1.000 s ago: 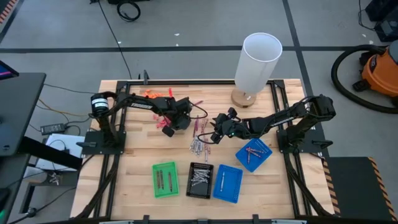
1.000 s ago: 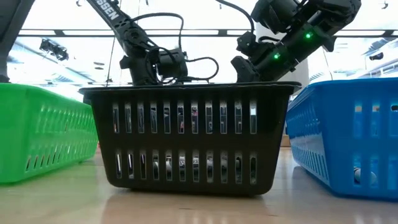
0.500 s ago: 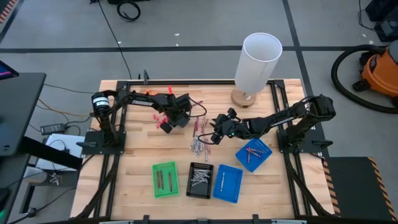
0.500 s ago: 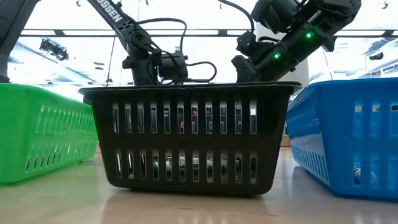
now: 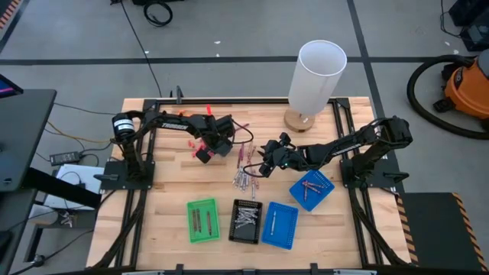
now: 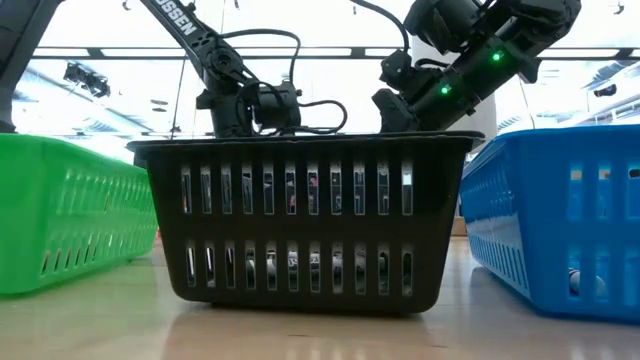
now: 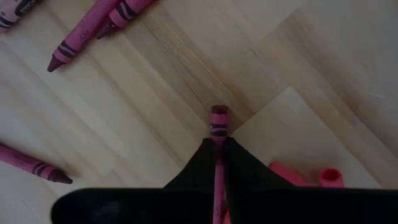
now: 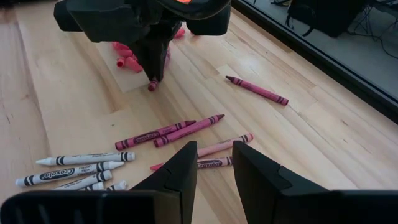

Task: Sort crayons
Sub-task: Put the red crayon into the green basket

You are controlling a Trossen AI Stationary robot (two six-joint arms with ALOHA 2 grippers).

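In the left wrist view, the left gripper (image 7: pixel 217 152) covers most of the pink crayon (image 7: pixel 218 121) clamped between its fingers; only the tip projects. The coral-pink bits (image 7: pixel 311 177) are partly hidden behind the same fingers. Several crayons (image 7: pixel 102 25) are cut off by the frame edge.

In the low view, the black basket (image 6: pixel 300 220) blocks the table behind it, including both grippers' fingertips (contents show only as slivers through the slots).

In the high view, the crayons in the green tray (image 5: pixel 202 220) are too small to count.

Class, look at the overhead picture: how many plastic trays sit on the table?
4: green tray, black tray and blue tray in a row; another blue tray beside the right arm.
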